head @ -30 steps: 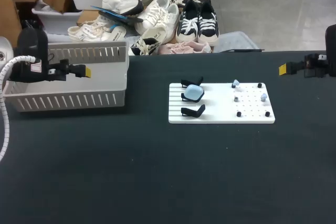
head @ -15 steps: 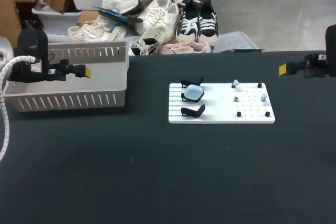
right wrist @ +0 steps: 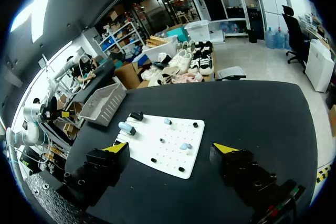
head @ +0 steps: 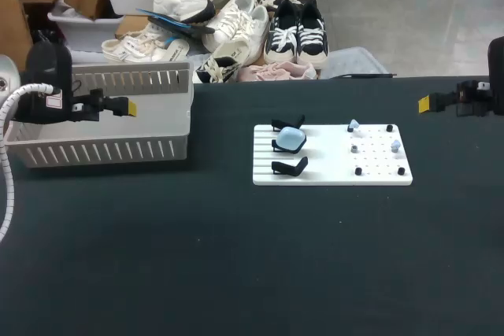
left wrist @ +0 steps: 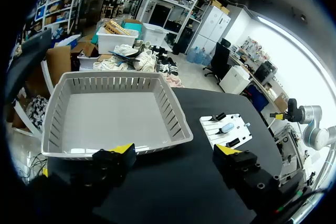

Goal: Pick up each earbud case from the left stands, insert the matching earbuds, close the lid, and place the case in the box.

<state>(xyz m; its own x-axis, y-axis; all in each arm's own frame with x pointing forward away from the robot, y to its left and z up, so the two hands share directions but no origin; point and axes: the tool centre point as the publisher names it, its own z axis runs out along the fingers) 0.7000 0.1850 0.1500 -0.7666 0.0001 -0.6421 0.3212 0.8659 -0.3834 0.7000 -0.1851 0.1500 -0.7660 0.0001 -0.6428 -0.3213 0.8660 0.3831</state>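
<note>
Earbud case [head: 290, 140] on stand [head: 276, 145], left gripper [head: 130, 107] over box [head: 102, 150], right gripper [head: 424, 103] aside

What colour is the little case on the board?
The earbud case is light blue, clearest in head view.

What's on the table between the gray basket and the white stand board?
Nothing: only bare black tabletop between basket and board, seen in head view.

The earbud case [head: 290, 140] sits on the middle stand [head: 277, 145] at the board's [head: 331, 177] left side. Two earbuds [head: 353, 125] lie on its right half, and the basket [head: 102, 149] stands well left of it.
</note>
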